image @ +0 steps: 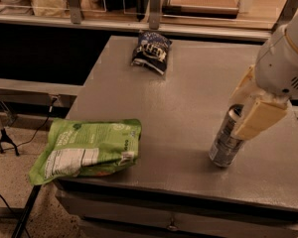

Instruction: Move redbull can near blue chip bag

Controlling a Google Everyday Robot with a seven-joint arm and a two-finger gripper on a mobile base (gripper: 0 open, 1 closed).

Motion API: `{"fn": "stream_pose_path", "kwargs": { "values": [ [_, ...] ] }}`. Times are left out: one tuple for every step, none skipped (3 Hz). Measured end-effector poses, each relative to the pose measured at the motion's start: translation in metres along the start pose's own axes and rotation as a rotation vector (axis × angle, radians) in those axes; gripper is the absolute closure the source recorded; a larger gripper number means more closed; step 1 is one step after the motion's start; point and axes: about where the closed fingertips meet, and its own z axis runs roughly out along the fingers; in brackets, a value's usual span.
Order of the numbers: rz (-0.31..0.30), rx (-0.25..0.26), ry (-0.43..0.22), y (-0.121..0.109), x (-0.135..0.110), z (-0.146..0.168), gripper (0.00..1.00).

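Redbull can point(223, 144): stands on the grey counter point(188, 98), right-hand part, not far from the front edge. Base on the surface. It appears to lean a little, top toward the right; whether that is a true tilt cannot be told from this view. Silver top with its opening shows at the upper end.

Pincer point(237, 114): at the top of the redbull can. One cream finger point(258, 119) crosses in front of the can's upper right side; the other shows behind and above the rim. It reads as clenched on the can near its top, grasping it. The white arm point(285, 58) comes in from the right edge of the view, above the can.

Blue chip bag point(151, 51): lies at the far side of the counter, left of centre, near the back edge. Dark, wrinkled, white lettering facing up. Well apart from the redbull can, with open counter between them.

Green bag point(89, 148): large, bright green, lying flat at the front left corner of the counter. White nutrition label faces up. Its left end hangs past the counter's edge. Well apart from both the can and the blue chip bag.

Below the front edge: a drawer front with a small knob point(172, 227).
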Motion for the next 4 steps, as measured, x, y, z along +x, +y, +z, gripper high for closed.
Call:
{"fn": "stream_pose_path", "kwargs": {
  "values": [
    [0.008,0.062,-0.019,-0.021,-0.001,-0.011,1.00],
    [0.006,0.113,-0.018,-0.054,-0.004,-0.015,1.00],
    [-0.001,0.148,-0.015,-0.098,-0.016,-0.011,1.00],
    [-0.001,0.179,-0.009,-0.162,-0.038,-0.006,1.00]
  ]
}}
